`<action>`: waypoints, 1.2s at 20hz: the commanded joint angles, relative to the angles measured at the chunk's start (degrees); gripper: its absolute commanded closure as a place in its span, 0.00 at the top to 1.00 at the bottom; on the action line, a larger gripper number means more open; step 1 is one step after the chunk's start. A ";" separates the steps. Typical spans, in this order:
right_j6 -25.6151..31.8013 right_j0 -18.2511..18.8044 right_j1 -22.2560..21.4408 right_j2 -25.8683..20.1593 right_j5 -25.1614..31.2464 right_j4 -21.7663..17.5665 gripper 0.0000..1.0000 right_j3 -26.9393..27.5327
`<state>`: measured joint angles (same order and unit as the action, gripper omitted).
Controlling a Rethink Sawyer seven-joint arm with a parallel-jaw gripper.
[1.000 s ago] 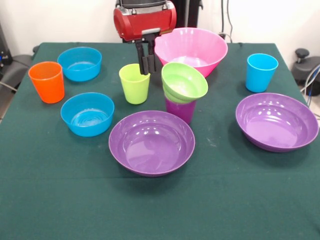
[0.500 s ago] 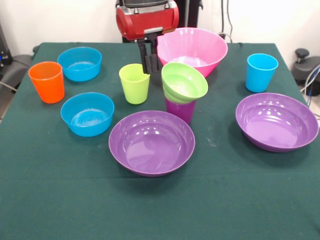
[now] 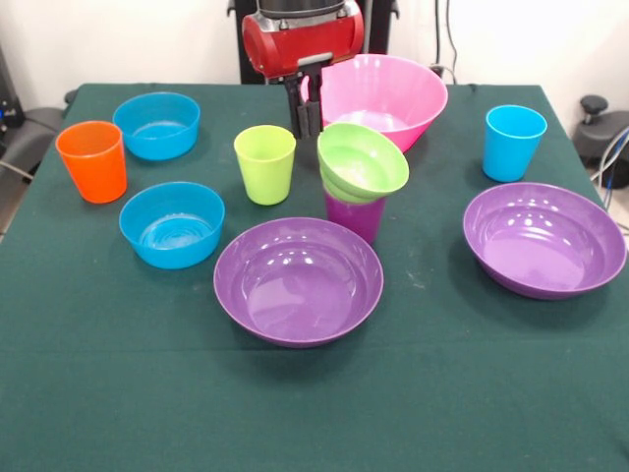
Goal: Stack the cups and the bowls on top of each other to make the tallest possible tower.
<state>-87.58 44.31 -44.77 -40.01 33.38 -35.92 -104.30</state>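
Tower: stood mid-table; green bowl sat tilted on purple cup, most of that cup hidden behind the bowl.
Gripper: hung beside pink bowl's rim; dark fingers overlapped, spread impossible to tell.
Arm: cut off at top edge.
Bowls: two purple, two blue, all empty.
Cups: orange, lime, light blue, upright, apart; insides partly unseen.
Table: green cloth.
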 commanded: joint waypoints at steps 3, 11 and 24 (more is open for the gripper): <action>5.37 -2.42 3.37 1.50 6.38 -2.47 0.00 1.16; 4.12 -2.11 4.78 1.64 2.62 -3.78 0.00 -0.66; 4.48 -1.20 5.90 0.30 1.35 -3.06 0.00 -0.94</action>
<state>-87.58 44.31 -43.66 -40.00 33.38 -36.34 -104.30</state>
